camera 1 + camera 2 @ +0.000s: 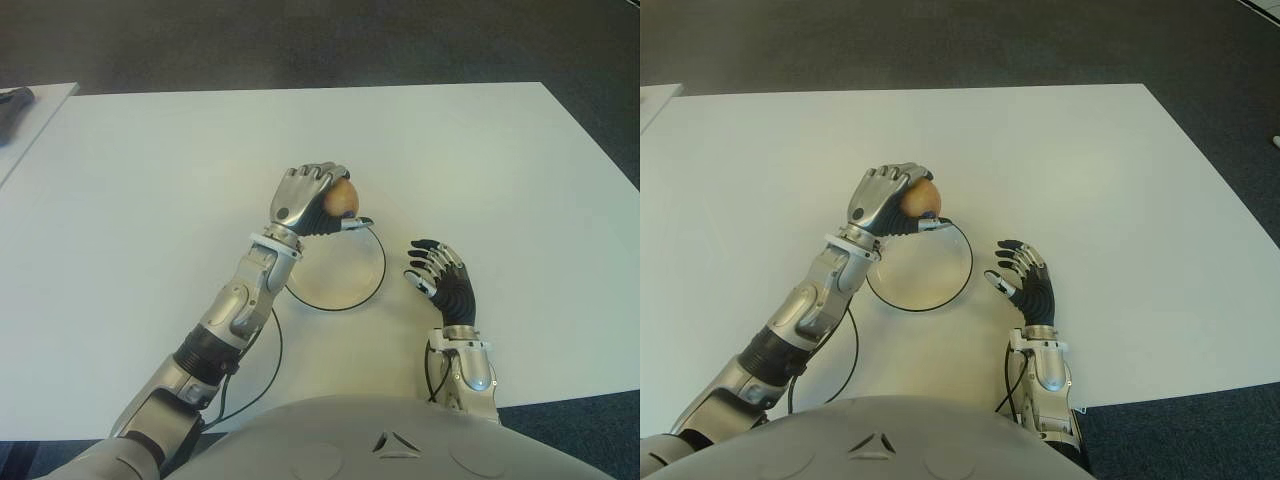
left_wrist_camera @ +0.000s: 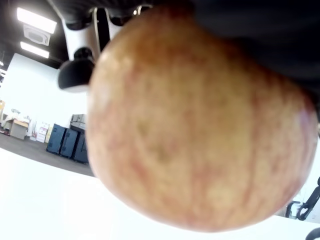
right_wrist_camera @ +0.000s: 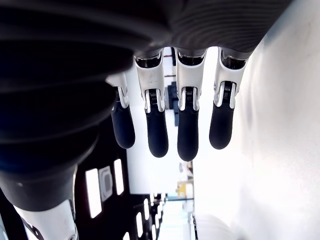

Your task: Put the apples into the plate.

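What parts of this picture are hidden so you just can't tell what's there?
- Underside of the reddish-yellow round apple: in the eye views the left robot hand covers much of it.
- Far-left rim of the round white plate with dark rim: hidden by that hand and wrist.
- Dark object on the side table: cut off by the left eye view's edge.
- Right robot hand, beside the plate's right: back side unseen in its wrist view.

apple [image 1: 343,199] over plate [image 1: 372,283] far rim
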